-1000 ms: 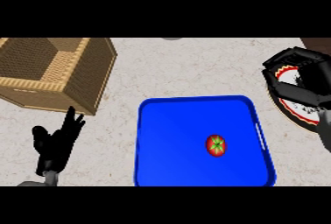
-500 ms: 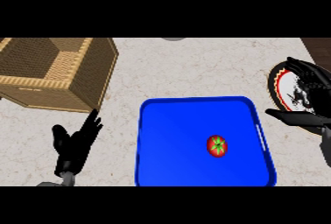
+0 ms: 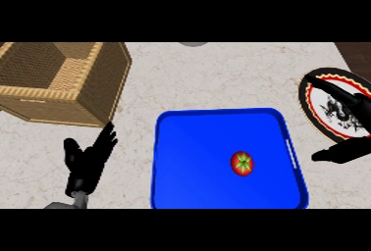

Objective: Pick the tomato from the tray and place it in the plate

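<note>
Head view looked down on a light tabletop [image 3: 217, 73] with a blue tray [image 3: 192, 147] in the middle. The tomato [image 3: 243, 163] sat in the tray, on its right side. It was red with a green star on top. Nothing touched it yet.

The plate [image 3: 319, 112] lay on the tabletop just to the right of the tray, partly cut off by the edge of the view. It was close, so I think the tomato would only need a short trip.

The right hand [image 3: 346, 151] came in from the right edge. Its fingers were spread wide apart and it held nothing. One finger reached over the plate, and another part hung just beside the tray's right rim. I think it was open like that so it could go around the tomato.

The left hand [image 3: 87, 159] rested at the lower left, open, with straight fingers pointing up. It sat between the tray and a brown woven basket [image 3: 65, 83], out of the way.

Compared with half a second before, the lower part of the right hand had come down nearer to the tomato's side of the tray. A second before, that hand was higher up, right over the plate. The tomato and tray had not moved. The left hand had moved a little right, toward the tray.
</note>
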